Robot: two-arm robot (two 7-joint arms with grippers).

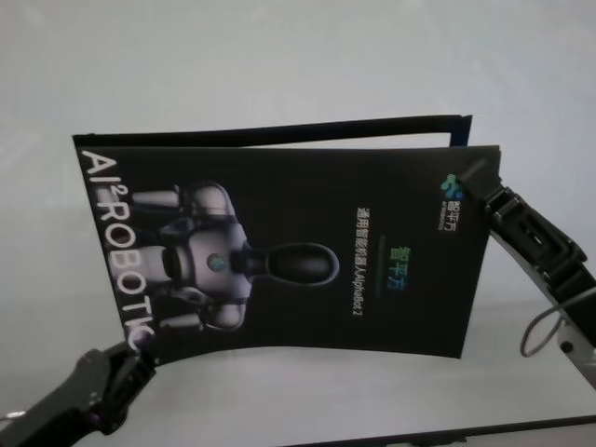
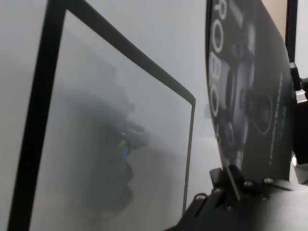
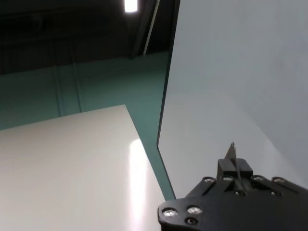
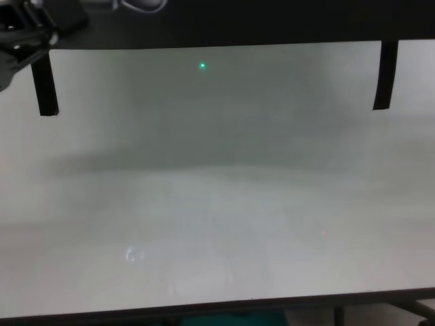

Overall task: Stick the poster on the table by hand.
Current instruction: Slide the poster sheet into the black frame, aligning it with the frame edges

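You've got the poster (image 1: 279, 251) held up off the table (image 1: 279, 56), printed face toward the head camera, bowed along its lower edge. Left gripper (image 1: 126, 358) pinches the near left corner by the "ROBOTIC" lettering; right gripper (image 1: 489, 197) pinches the far right corner beside the small logo. Both wrist views show thin sheet edge clamped between pressed-together fingers. Tape strips (image 4: 46, 85) show below the sheet in the chest view, lying flat on the tabletop

Risks as I judge them:
- The sheet could catch the table early, fixing it crooked
- Only two diagonal corners held, so the free corners may sag and trap a wrinkle
- Uneven lowering could pull a corner out of a pinch
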